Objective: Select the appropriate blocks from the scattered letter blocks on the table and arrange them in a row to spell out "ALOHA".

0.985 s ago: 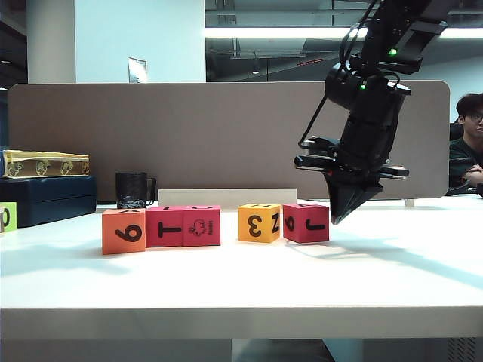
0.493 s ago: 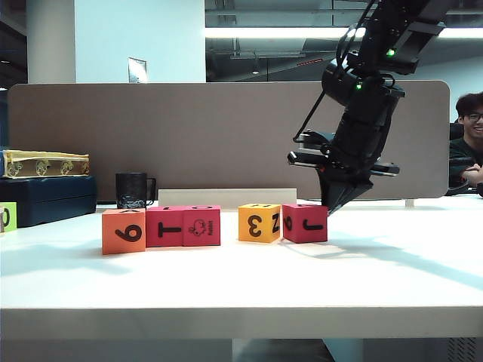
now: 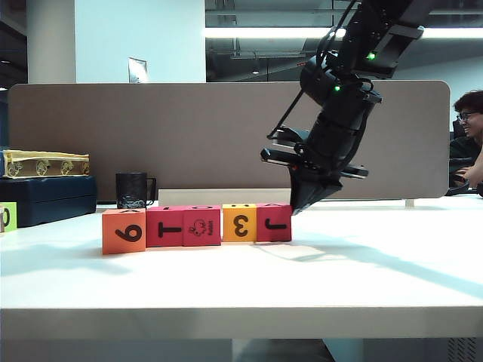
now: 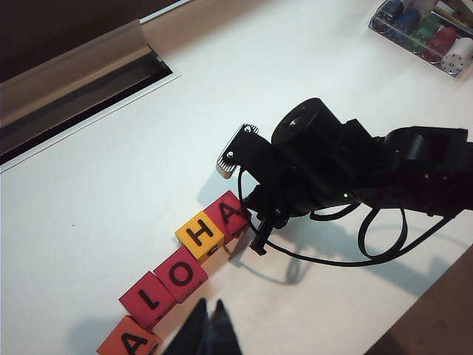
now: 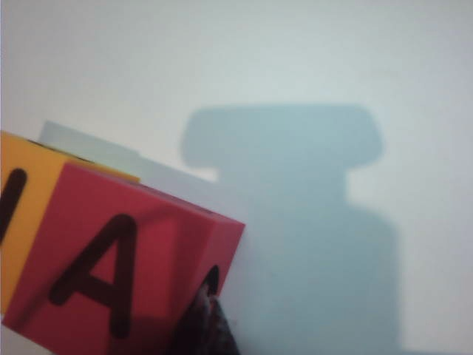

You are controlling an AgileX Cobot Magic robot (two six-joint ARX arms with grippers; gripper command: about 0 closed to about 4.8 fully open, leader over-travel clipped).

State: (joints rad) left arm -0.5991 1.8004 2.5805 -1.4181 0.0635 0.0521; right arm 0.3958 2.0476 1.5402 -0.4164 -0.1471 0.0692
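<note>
Five letter blocks (image 3: 198, 225) are sitting in one row on the table (image 3: 249, 283): one orange (image 3: 124, 231), three pink-red, one yellow (image 3: 239, 222). One black mug (image 3: 131, 190) is standing behind them. One green cube (image 3: 7, 216) is peeking in at the edge.

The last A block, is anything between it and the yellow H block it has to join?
Nothing visible. The last A block already sits against the yellow H block, ending the row. The shut right gripper presses its outer side; the shut left gripper hovers clear.
</note>
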